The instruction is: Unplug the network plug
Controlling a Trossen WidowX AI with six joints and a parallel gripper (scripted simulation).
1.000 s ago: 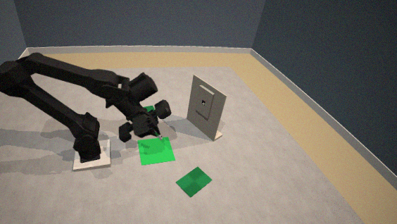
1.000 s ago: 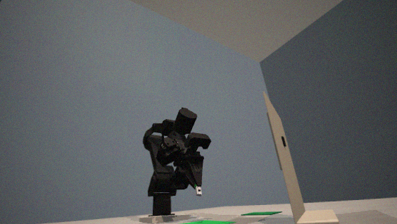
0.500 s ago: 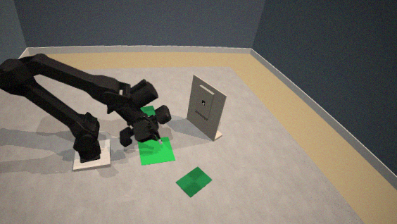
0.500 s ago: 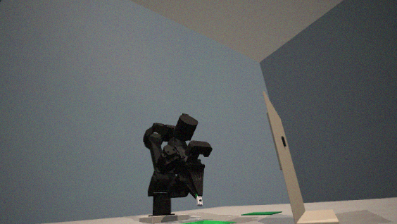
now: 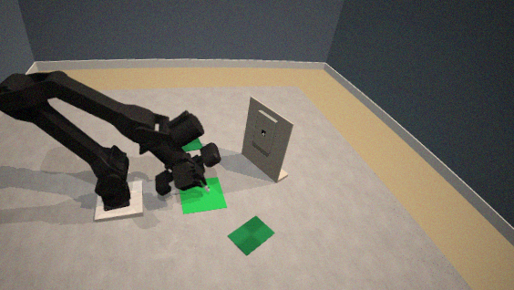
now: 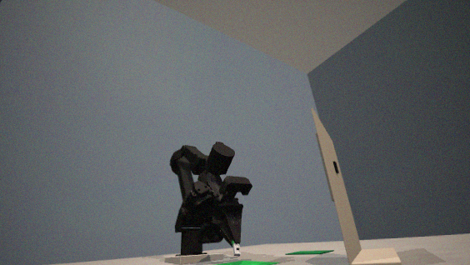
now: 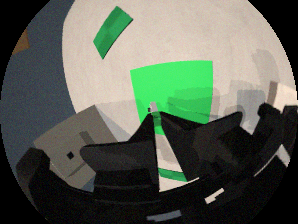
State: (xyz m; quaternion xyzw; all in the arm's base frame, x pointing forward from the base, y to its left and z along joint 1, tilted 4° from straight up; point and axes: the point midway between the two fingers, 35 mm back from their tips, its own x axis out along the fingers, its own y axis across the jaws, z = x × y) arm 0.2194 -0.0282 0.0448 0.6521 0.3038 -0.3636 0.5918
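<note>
My gripper (image 5: 204, 184) (image 6: 235, 242) (image 7: 154, 116) points steeply down, shut on the small pale plug (image 5: 207, 188) (image 6: 237, 249) (image 7: 153, 106) at its fingertips. The plug hangs tilted, low over the bright green square (image 5: 214, 201) (image 6: 250, 262) (image 7: 172, 72); a small gap to the table shows in the exterior view. The thin tab is too small to make out. The upright panel (image 5: 282, 148) (image 6: 342, 208) (image 7: 95, 120) stands away from the gripper. Its socket opening (image 5: 263, 132) (image 7: 70, 155) is dark and has no plug in it.
A dark green patch (image 5: 251, 235) (image 7: 113, 31) lies in front of the bright square. Another dark green patch (image 5: 193, 145) (image 6: 310, 252) (image 7: 172, 175) lies behind it, partly hidden by the arm in the top view. The arm's pale base plate (image 5: 136, 205) is to the left.
</note>
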